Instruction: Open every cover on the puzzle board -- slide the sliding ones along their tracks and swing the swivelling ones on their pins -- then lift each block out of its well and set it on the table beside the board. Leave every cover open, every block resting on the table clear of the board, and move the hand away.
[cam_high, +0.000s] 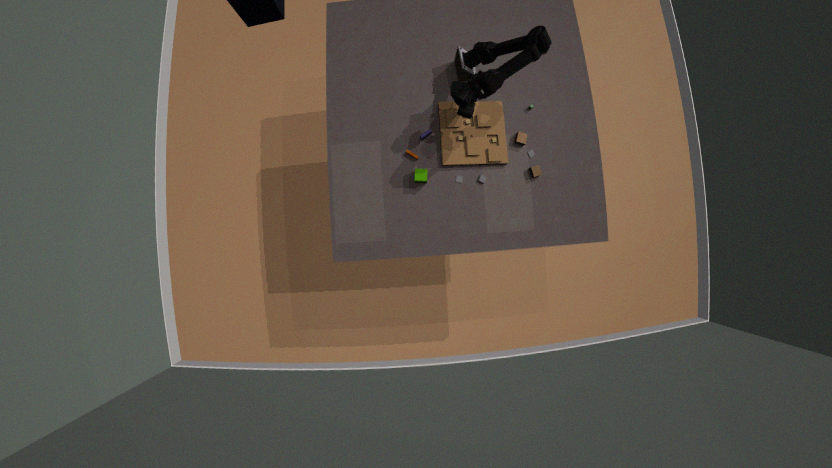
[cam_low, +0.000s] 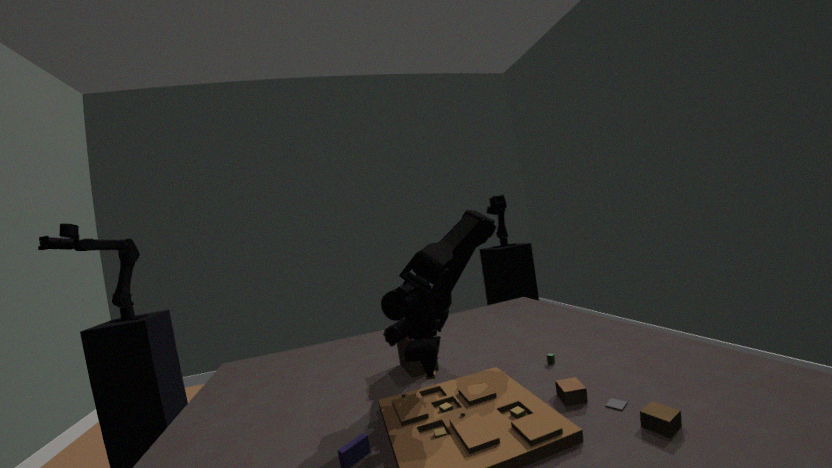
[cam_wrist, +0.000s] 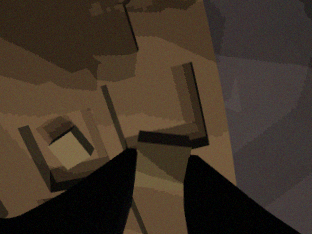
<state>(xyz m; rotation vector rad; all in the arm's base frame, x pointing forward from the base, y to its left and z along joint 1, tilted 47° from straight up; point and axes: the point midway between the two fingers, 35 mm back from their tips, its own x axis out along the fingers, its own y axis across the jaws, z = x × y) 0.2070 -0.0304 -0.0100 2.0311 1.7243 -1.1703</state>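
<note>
My gripper (cam_high: 465, 115) (cam_low: 430, 376) (cam_wrist: 161, 162) is shut on a small tan block (cam_wrist: 162, 162), held above the board (cam_high: 450, 158) (cam_low: 418, 452) (cam_wrist: 150, 95) near its back left corner. An empty well lies below and just ahead of the block in the wrist view. Three pale blocks sit in uncovered wells: one (cam_high: 467, 121) (cam_low: 445, 406) near the gripper, one (cam_high: 460, 137) (cam_low: 439, 431) at the left, one (cam_high: 493, 140) (cam_low: 517, 411) at the right. Raised square covers (cam_low: 410, 408) (cam_low: 477, 392) (cam_low: 474, 433) (cam_low: 536, 429) stand beside the wells.
Right of the board are two brown blocks (cam_high: 521, 138) (cam_high: 535, 171), a grey tile (cam_high: 530, 153) and a small green piece (cam_high: 530, 107) (cam_low: 550, 359). Left are a blue bar (cam_high: 425, 134) (cam_low: 354, 450), an orange bar (cam_high: 411, 154) and a green cube (cam_high: 420, 175). Two grey pieces (cam_high: 459, 179) (cam_high: 482, 179) lie in front.
</note>
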